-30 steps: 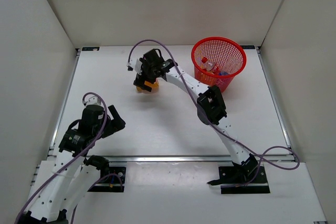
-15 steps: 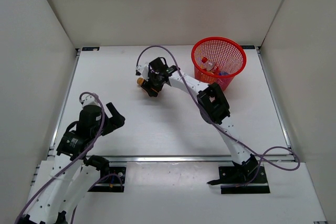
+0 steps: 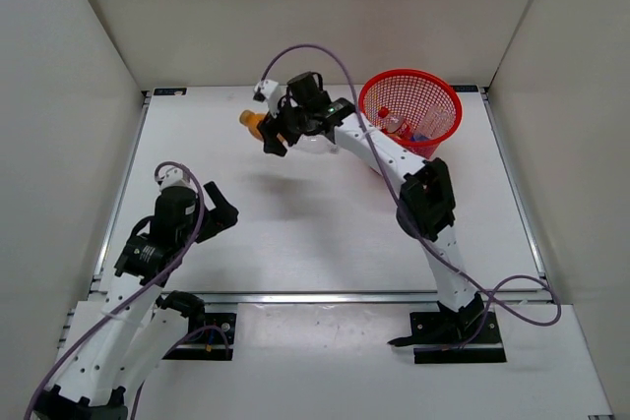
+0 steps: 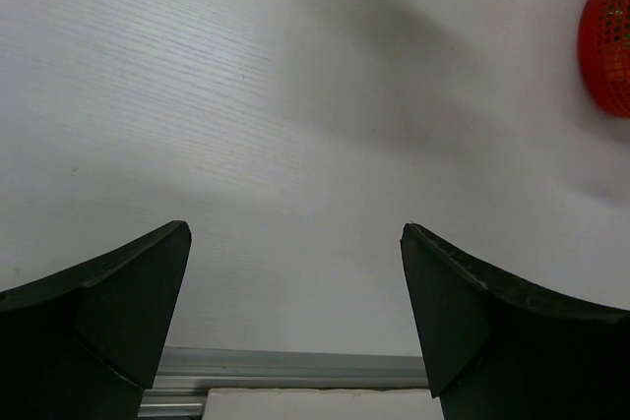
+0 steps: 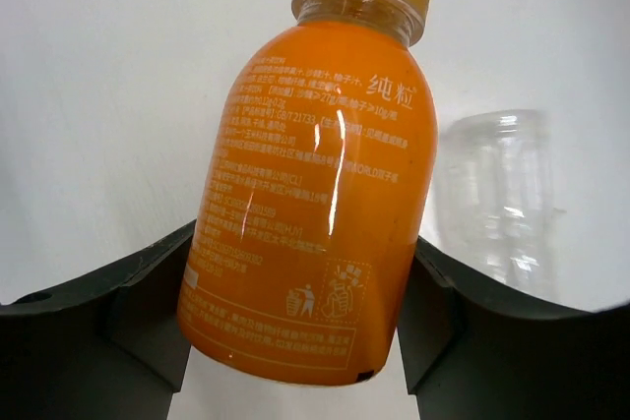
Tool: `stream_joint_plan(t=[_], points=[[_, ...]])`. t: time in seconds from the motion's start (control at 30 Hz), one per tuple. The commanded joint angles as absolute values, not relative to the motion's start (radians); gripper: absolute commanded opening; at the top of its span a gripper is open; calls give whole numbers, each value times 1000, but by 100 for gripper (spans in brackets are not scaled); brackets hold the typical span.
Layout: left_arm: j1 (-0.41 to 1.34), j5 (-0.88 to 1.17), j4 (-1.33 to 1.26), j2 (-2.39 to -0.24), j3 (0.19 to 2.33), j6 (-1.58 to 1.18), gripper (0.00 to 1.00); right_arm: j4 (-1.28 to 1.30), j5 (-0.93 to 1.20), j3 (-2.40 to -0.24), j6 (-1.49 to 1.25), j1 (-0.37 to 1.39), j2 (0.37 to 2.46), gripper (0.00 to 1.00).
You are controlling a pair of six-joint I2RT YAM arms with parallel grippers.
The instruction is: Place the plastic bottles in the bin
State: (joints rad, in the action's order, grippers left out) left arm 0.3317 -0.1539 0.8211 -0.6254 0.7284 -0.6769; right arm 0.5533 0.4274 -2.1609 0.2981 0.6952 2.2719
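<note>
Right gripper (image 3: 279, 131) clenched on the orange bottle (image 5: 315, 223), now lifted off the table (image 3: 295, 233) and swung farther back than half a second ago | bin (image 3: 425, 151) just to its right (bottles (image 3: 399, 126) already inside) | clear bottle (image 5: 497, 199) lying below | left gripper (image 4: 295, 302) spread wide, empty, barely shifted.

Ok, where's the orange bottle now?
The orange bottle is clamped in the right gripper above the far middle of the table in the top view, left of the red bin; the right wrist view shows a clear bottle beside it.
</note>
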Motion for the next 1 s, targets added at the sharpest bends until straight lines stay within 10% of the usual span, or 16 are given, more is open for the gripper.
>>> stream_joint_plan(t=[0.0,0.37,0.6,0.7,0.8,0.97], points=[[316,-161,767,-670,758,-652,99,531,385,-2206,250,640,2071,24],[357,-134,648,-844,767,-680,99,200,66,-1429,161,404,1432,26],[422,-196,583,-1023,847,-706,99,193,41,-1319,150,241,1411,32],[434,-225,563,-1083,905,-712,99,160,75,-1299,118,184,1417,55],[449,-262,534,-1153,963,-722,99,153,54,-1310,170,192,1408,99],[471,-288,441,-1250,989,-846,99,233,-35,-1374,183,183,1381,99]])
